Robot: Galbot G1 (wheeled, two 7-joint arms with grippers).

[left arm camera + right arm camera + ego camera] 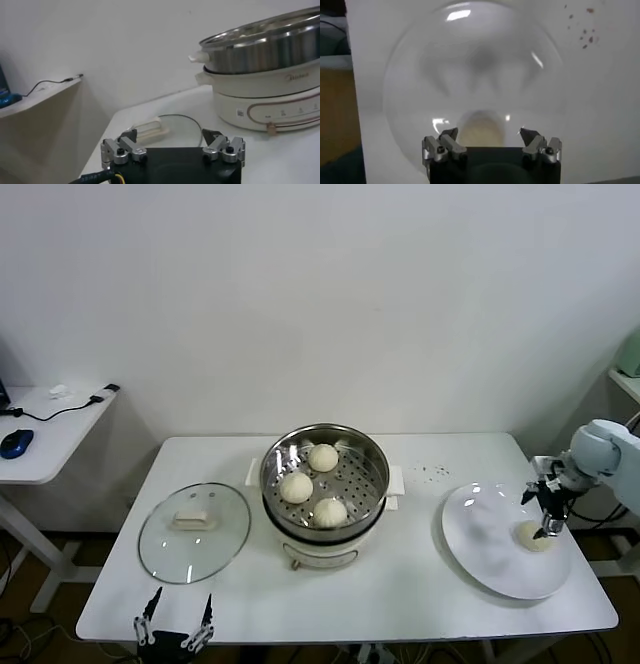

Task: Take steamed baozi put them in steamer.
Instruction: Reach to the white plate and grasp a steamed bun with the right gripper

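My right gripper (549, 520) hangs open over the last baozi (533, 535) on the plate (480, 534); an off-centre squeeze may roll it away; left gripper (176, 621) open, idle

Even, bright light; glare on the plate (470, 65), whose close bun (479, 129) blurs.

buns: four in all; three (296, 487) (323, 457) (330, 511) in the steamer, one (533, 535) on the plate
steamer (370, 484): one steel pot on one cream base
glass lid (194, 532): one, with one handle
plate (490, 549): one
desk (420, 594): one carrying these things; a second, smaller desk (45, 444) off to the robot's left
computer mouse (16, 442): one, blue, on the smaller desk
grippers: two, left gripper (176, 621) and right gripper (549, 510), each with two fingers
dark specks (432, 473): one small scatter, too fine to count
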